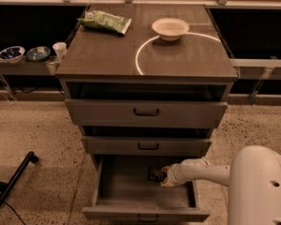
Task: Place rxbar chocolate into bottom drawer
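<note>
The bottom drawer (pixel 131 210) of the grey cabinet stands pulled open. My white arm reaches in from the right, and my gripper (pixel 163 176) is inside the drawer near its back right. The rxbar chocolate (pixel 154 174), a small black wrapper with pale lettering, sits at the gripper's tip. I cannot tell whether the bar rests on the drawer floor or is held.
The two upper drawers (pixel 146 112) stick out slightly. On the cabinet top lie a green crinkly bag (pixel 104 21) and a white bowl (pixel 170 28). Small bowls and a cup (pixel 59 49) sit on a shelf at left. A black pole (pixel 11 184) lies on the floor at left.
</note>
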Action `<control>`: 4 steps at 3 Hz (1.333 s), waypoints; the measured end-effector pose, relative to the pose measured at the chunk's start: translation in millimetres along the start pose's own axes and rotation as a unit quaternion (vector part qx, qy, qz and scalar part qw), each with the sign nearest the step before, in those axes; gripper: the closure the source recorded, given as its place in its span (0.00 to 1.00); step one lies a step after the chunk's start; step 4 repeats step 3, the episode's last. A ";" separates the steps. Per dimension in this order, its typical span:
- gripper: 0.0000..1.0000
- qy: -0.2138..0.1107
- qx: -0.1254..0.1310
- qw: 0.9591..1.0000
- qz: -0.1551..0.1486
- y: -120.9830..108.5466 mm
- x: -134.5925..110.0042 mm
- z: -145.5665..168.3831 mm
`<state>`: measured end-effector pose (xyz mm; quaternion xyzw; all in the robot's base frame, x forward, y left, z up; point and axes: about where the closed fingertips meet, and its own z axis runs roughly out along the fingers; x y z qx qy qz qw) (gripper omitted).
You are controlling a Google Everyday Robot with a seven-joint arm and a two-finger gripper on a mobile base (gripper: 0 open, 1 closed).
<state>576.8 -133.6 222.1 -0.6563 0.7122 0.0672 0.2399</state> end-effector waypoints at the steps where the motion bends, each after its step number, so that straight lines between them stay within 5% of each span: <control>1: 0.04 0.000 0.000 1.000 0.000 0.0 0.0 0.0; 4: 0.00 0.000 0.000 1.000 0.000 0.1 0.0 0.1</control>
